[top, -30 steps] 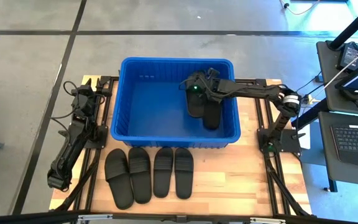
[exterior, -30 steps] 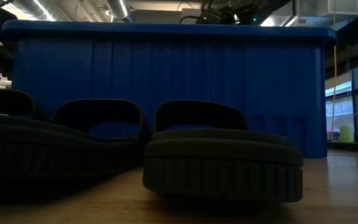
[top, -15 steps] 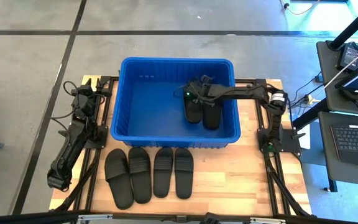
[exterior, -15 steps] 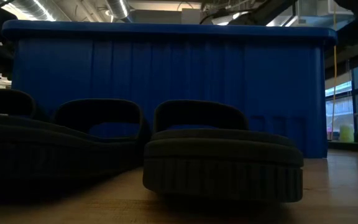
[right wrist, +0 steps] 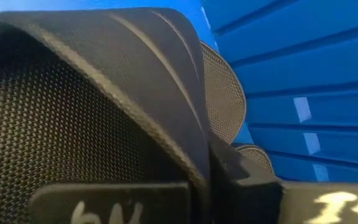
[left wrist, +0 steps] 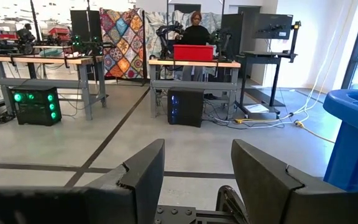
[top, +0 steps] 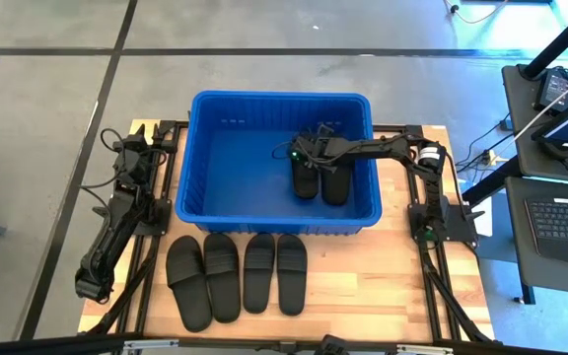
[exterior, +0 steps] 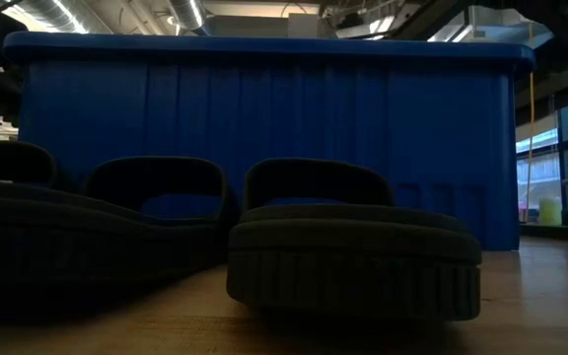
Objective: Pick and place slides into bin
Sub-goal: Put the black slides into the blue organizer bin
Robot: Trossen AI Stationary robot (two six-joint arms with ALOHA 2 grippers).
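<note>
Pinching a matte black slide's (top: 307, 174) textured strap, the right end effector (top: 298, 155) sits inside the ribbed blue bin (top: 197, 148).

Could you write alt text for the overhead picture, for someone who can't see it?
The right gripper holds a slide inside the blue bin, beside another slide. Four slides lie in a row on the table; the left gripper waits aside.

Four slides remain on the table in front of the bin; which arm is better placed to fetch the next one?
Probably left: the left gripper is open and empty, while the right gripper is shut on a slide inside the bin.
</note>
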